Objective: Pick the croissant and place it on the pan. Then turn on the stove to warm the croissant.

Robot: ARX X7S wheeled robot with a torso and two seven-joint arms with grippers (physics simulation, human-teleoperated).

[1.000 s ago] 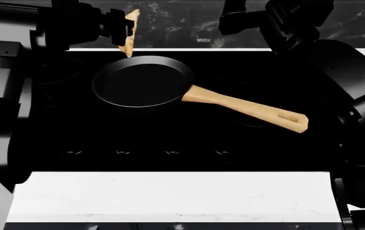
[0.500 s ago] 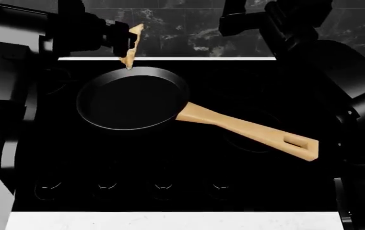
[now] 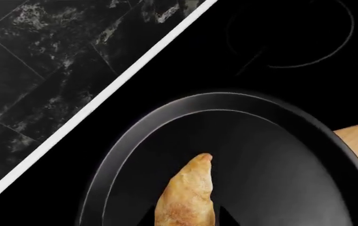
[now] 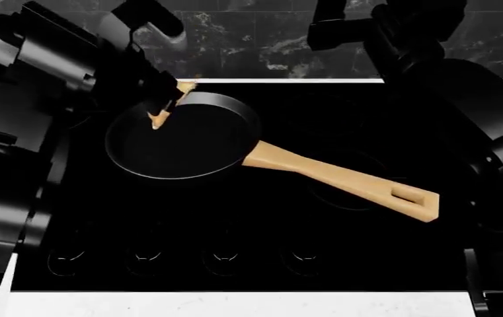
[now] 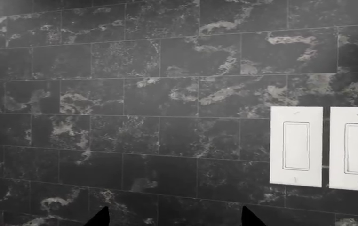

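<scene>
My left gripper is shut on the croissant, a golden-tan pastry, and holds it tilted over the far left part of the pan. In the left wrist view the croissant hangs over the black pan. The pan sits on the glossy black stove, its wooden handle pointing front right. My right gripper is open and empty, raised at the back right and facing the dark tiled wall; only its two fingertips show.
A row of faint control marks runs along the stove's front edge. A white counter strip lies in front. Two white wall switches are on the backsplash. A burner ring lies to the right of the pan.
My left gripper has come down and forward with the croissant, from above the pan's far rim to low over the pan. The head view tilted earlier, then held.
</scene>
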